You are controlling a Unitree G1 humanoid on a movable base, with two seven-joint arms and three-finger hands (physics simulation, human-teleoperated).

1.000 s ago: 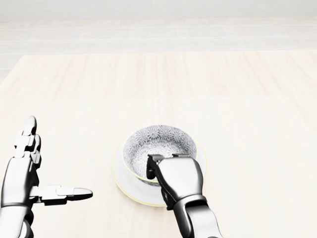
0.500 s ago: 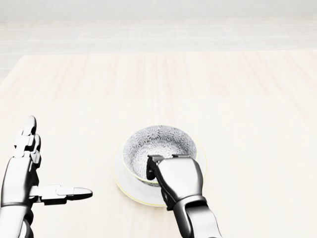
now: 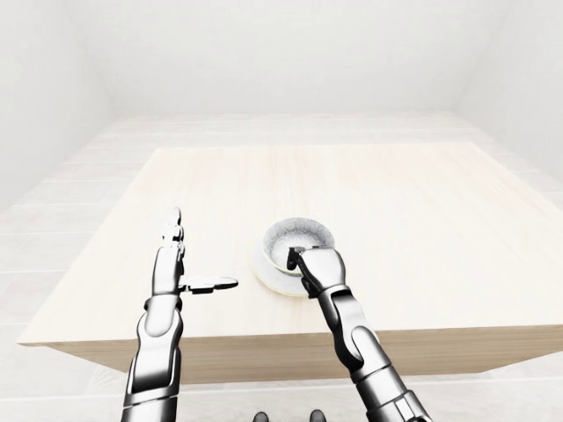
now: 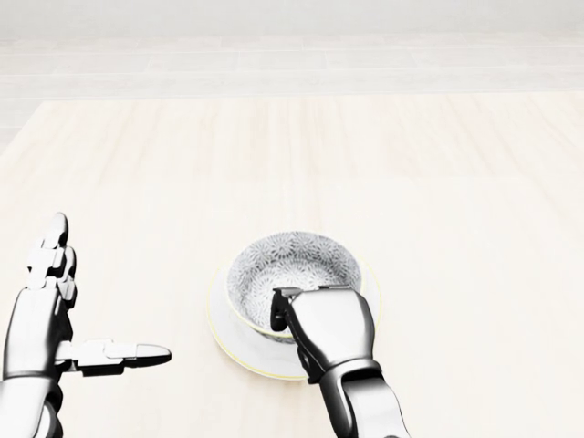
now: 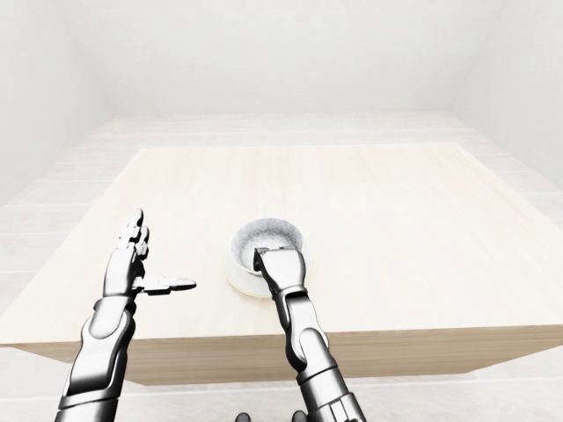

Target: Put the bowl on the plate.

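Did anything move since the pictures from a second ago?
Nothing visibly moved. The right hand stays at the near rim of the bowl, which sits on the plate, and the left hand stays open off to the left over the table.

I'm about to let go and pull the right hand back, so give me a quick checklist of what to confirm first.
1. Patterned grey-white ceramic bowl sits on the white round plate: ok, the plate's rim shows around it.
2. Bowl upright: ok, its opening faces up.
3. Bowl centred on the plate: cannot tell; the right hand covers the near side.
4. Right hand grip: fingers shut on the bowl's near rim, one dark fingertip inside it; not ok for pulling back, open first.
5. Left hand out of the way: ok, open, to the left of the plate, touching nothing.
6. Light wooden table around the plate free for withdrawal: ok, nothing else shows.
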